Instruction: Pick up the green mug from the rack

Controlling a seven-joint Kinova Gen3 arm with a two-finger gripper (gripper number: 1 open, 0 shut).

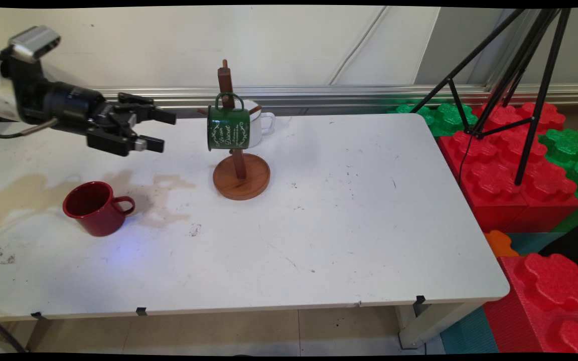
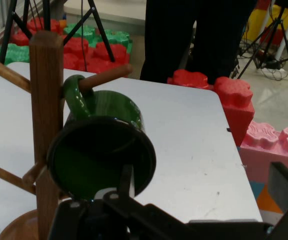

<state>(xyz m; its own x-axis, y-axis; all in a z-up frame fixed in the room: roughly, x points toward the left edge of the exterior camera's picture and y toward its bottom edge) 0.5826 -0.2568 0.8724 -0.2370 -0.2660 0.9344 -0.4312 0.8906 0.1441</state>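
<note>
Desk point(image 1: 249, 301), white, near edge fitted with small black clips; top scuffed, with a brownish stain point(image 1: 18, 193) well left of the mug tree.

Red mug point(image 1: 96, 206): upright on the desk, left of the mug tree and nearer the camera, handle turned toward the tree.

Mug tree point(image 1: 241, 173): wooden, round base, upright post with pegs, set toward the desk's far side.

Green mug point(image 1: 228, 128): enamel, white lettering, hung by its handle on an upper peg of the tree; mouth faces the hand camera.

White mug point(image 1: 259, 123): directly behind the tree, mostly covered by the green mug; whether hung or standing, cannot tell.

Hand point(image 1: 161, 131): level with the green mug, just left of the tree, pointing at it; fingers spread wide, nothing between them, not touching mug or tree.

Foam blocks point(image 1: 510, 175), red and green, and black tripod point(image 1: 515, 75): right of the tree, beyond the desk's end.

Hidden or cut off: lettering too small to read; tree base partly cropped in the hand view; dark-trousered legs point(image 2: 194, 35) beyond the desk there, upper body out of view.
</note>
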